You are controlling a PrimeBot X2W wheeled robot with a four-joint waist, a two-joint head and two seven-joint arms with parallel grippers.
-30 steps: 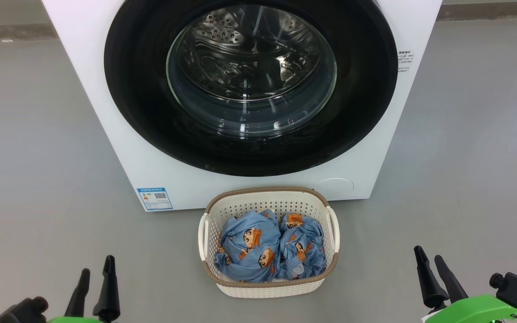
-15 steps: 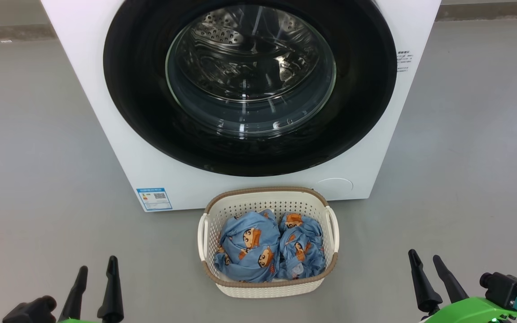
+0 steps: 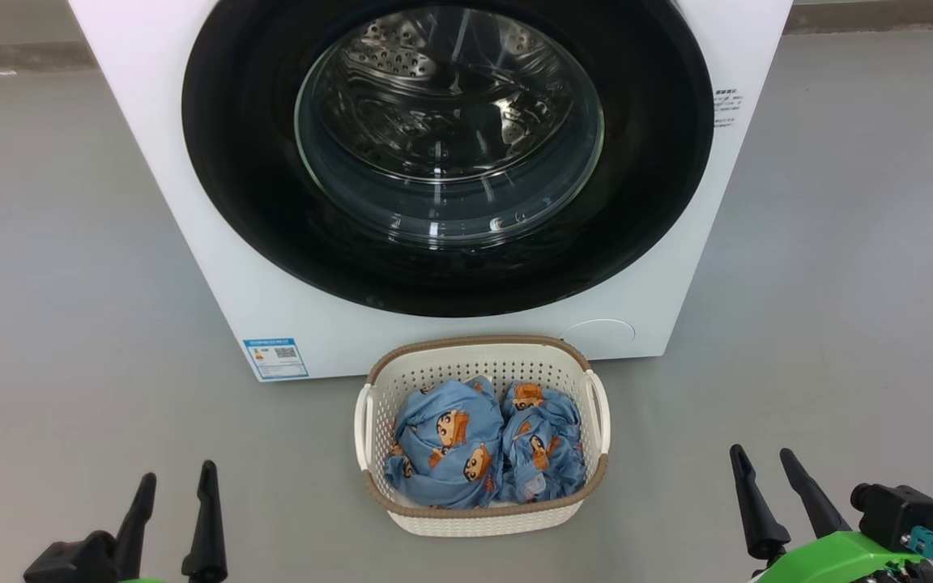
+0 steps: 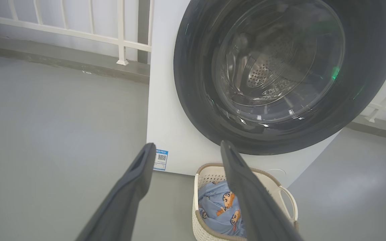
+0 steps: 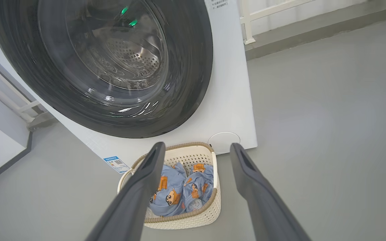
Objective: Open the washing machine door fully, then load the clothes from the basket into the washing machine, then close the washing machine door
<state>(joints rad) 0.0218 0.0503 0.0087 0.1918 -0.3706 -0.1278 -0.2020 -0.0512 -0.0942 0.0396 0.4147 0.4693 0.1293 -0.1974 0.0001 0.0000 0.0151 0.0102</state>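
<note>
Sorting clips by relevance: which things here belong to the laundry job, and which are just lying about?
For the job: washing machine, washing machine door, basket, clothes.
Just there: blue label sticker, white railing, grey floor.

The washing machine door [image 3: 449,138] is shut, barring the drum [image 3: 422,69]. The basket [image 3: 483,525] stands just before it, open-topped. Floor [image 3: 94,324] flanks both.
</note>
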